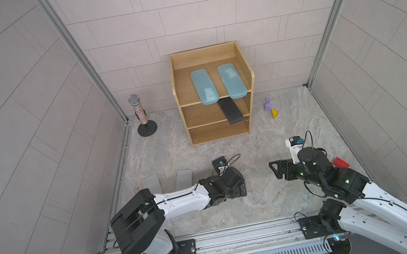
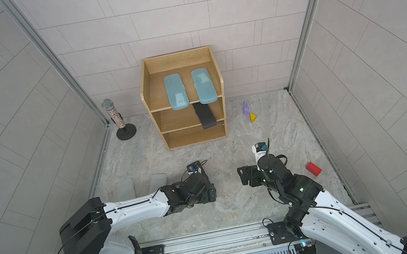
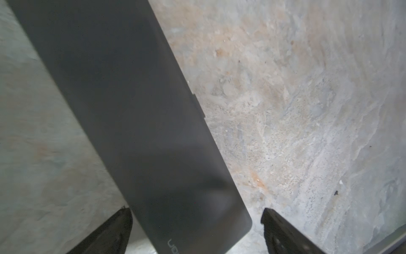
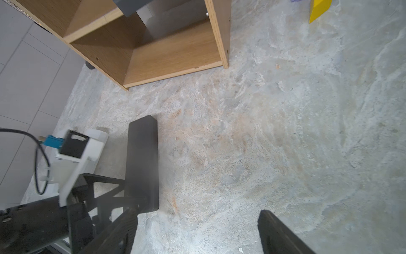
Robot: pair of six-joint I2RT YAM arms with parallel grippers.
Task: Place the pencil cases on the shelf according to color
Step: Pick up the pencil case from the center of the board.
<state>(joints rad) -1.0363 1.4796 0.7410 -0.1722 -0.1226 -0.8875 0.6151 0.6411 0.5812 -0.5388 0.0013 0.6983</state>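
Left claw stands open around the black case lying crooked on the table (right claw is open and empty too), so a squeeze may spin it away.

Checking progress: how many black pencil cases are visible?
2: a black case overhanging the shelf's middle tier; a second black case on the table at the left gripper. Shelf interior partly hidden.
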